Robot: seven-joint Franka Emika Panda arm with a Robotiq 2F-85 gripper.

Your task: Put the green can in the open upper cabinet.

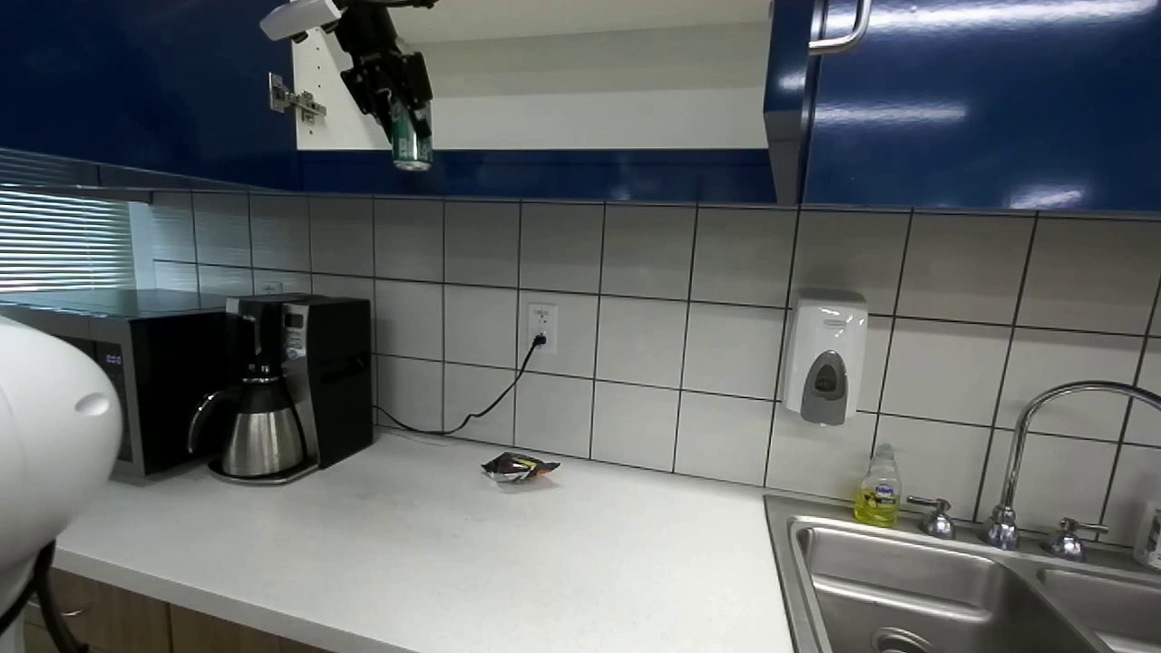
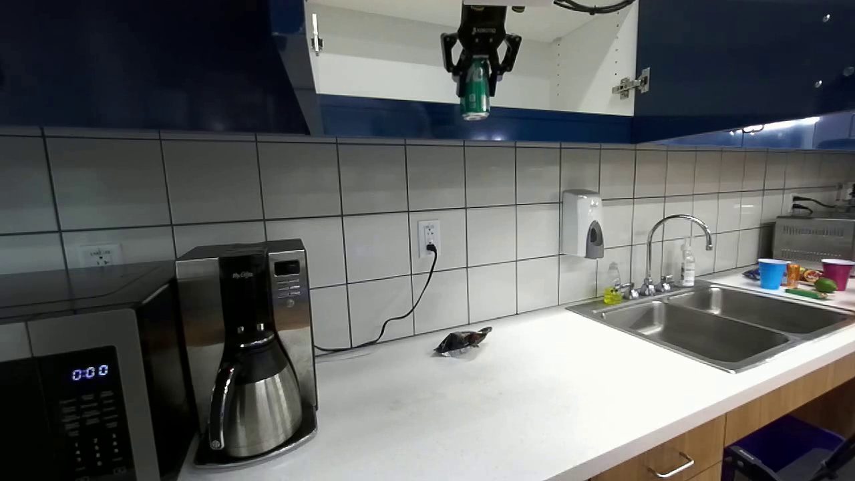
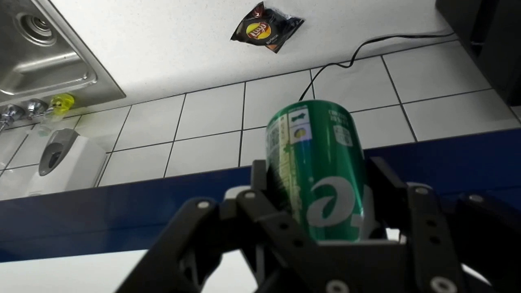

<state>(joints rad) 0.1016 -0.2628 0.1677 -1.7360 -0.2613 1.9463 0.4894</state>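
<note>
Green can (image 2: 475,101) hangs at the top centre of the frame in an exterior view, clasped between the two sides of the gripper (image 2: 476,85). Its lower end overlaps the blue bottom edge of the open upper cabinet (image 2: 381,79). At top centre of the wrist view, a chip bag (image 3: 268,29) lies on the counter (image 3: 163,40).
</note>
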